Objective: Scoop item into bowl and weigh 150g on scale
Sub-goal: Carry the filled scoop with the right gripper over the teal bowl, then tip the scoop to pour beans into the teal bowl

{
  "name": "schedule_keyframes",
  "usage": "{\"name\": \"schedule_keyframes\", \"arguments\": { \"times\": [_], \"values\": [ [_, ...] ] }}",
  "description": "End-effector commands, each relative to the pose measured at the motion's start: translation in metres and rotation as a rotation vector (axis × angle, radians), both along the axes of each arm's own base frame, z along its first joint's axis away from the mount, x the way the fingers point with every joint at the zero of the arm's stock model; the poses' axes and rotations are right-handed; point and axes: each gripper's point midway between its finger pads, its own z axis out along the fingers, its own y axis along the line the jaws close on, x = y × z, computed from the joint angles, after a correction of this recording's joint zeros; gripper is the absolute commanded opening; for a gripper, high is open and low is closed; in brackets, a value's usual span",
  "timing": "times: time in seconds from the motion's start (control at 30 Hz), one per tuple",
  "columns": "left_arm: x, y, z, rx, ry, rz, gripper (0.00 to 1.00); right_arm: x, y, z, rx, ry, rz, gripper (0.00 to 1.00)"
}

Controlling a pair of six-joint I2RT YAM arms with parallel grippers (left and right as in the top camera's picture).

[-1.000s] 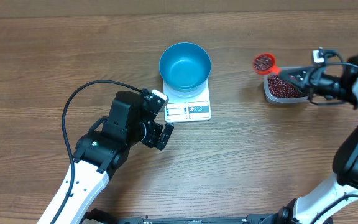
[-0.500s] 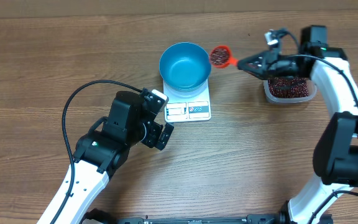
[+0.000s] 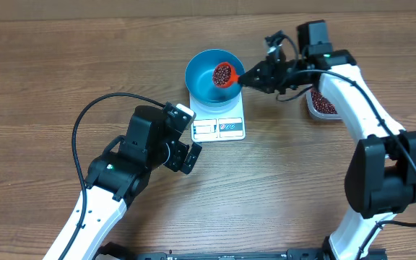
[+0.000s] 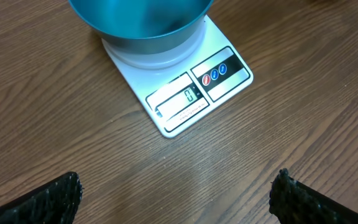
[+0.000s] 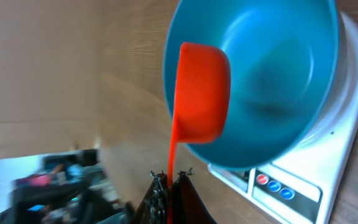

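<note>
Tipping the scoop [image 5: 201, 93] is the step in hand, as I judge it. It hangs open side up over the right half of the bowl [image 3: 202, 87], loaded with beans [image 3: 223, 74], and I can see none in the bowl itself.

I want to roll the wrist slowly so the beans slide off the lip towards the bowl's middle, not over its right rim. I also want the scoop clear of the wall, since a push on the bowl would upset the reading.

The bowl sits on the scale [image 4: 188, 99], whose display, on the side of the bowl nearest the left arm, reads zero. So I reckon the weighing has barely begun and several loads are needed, with smaller pours near the end.

The right jaws are clenched on the scoop's thin handle, just right of the bowl. The left jaws are released, spread wide and grasping nothing, hovering over bare bench [image 3: 49, 87] a little way from the bowl, on the near side of the display. The remaining beans lie in the tub [image 3: 323, 106], well to the right of the bowl.
</note>
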Motion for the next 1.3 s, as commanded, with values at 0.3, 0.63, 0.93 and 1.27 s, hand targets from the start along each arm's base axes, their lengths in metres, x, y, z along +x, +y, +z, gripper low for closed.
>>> {"name": "schedule_keyframes", "arguments": {
  "times": [0.3, 0.63, 0.93, 1.27],
  "values": [
    [0.001, 0.002, -0.004, 0.005, 0.01, 0.013, 1.0, 0.031, 0.011, -0.016, -0.409, -0.248, -0.081, 0.04],
    [0.001, 0.002, -0.004, 0.005, 0.01, 0.013, 1.0, 0.033, 0.024, -0.022, -0.659, -0.423, -0.038, 0.04],
    [0.001, 0.002, -0.004, 0.005, 0.01, 0.013, 1.0, 0.034, 0.024, -0.012, -0.946, -0.576, -0.058, 0.04],
    [0.001, 0.002, -0.004, 0.005, 0.01, 0.013, 0.99, 0.018, 0.037, 0.001, -1.127, -0.679, -0.057, 0.04]
  ]
}}
